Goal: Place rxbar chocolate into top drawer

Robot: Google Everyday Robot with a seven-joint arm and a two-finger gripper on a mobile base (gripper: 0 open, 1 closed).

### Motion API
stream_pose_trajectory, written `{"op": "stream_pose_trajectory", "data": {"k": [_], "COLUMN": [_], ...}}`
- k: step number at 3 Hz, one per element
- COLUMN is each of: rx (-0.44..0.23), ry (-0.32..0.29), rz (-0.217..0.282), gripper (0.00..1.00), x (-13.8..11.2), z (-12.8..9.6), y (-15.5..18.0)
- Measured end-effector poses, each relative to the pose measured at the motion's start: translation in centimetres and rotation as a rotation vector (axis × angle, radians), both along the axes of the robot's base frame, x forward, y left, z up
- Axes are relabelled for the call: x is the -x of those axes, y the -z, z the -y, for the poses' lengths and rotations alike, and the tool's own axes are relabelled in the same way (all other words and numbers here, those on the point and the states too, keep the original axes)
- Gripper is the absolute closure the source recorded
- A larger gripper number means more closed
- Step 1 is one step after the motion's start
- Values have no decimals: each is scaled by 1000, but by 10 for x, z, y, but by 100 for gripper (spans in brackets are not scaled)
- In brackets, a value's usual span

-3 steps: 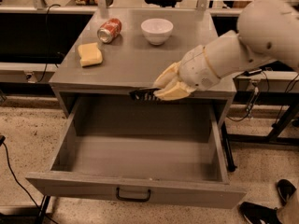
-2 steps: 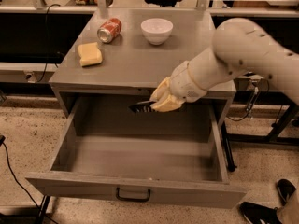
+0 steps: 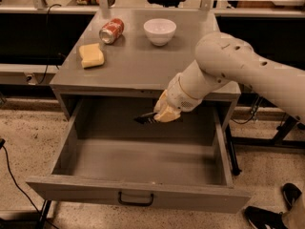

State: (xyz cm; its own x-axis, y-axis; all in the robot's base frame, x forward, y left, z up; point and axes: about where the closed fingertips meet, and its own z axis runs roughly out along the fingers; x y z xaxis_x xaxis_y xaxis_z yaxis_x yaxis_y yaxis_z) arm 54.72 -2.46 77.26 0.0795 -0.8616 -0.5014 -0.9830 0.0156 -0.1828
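The top drawer point(image 3: 138, 194) is pulled wide open, grey, with a small dark handle at its front centre; its inside holds nothing that I can see. My gripper point(image 3: 162, 112) hangs over the rear middle of the drawer, just below the cabinet top's front edge. Its pale fingers point(image 3: 167, 112) are shut on the rxbar chocolate point(image 3: 144, 119), a thin black bar that sticks out to the left of them, held above the drawer floor.
On the cabinet top point(image 3: 143, 66) lie a yellow sponge block point(image 3: 91, 55), a red soda can on its side point(image 3: 111, 31) and a white bowl point(image 3: 159, 31). A black shoe point(image 3: 264, 218) shows at the bottom right. A cable point(image 3: 14, 185) runs along the floor at left.
My arm has moved left and down with the bar, from the cabinet top's front edge to over the drawer's rear part.
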Motion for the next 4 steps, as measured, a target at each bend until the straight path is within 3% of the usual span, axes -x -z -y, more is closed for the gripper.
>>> {"op": "stream_pose_trajectory", "data": {"k": [1, 2, 3, 4], "rx": [-12, -42, -78, -76], "ry": [-1, 20, 52, 50], "rz": [-47, -106, -141, -140], "gripper": [100, 100, 82, 59], "x": [7, 30, 48, 49], "z": [-4, -16, -26, -27], "y": [18, 45, 66, 67]}}
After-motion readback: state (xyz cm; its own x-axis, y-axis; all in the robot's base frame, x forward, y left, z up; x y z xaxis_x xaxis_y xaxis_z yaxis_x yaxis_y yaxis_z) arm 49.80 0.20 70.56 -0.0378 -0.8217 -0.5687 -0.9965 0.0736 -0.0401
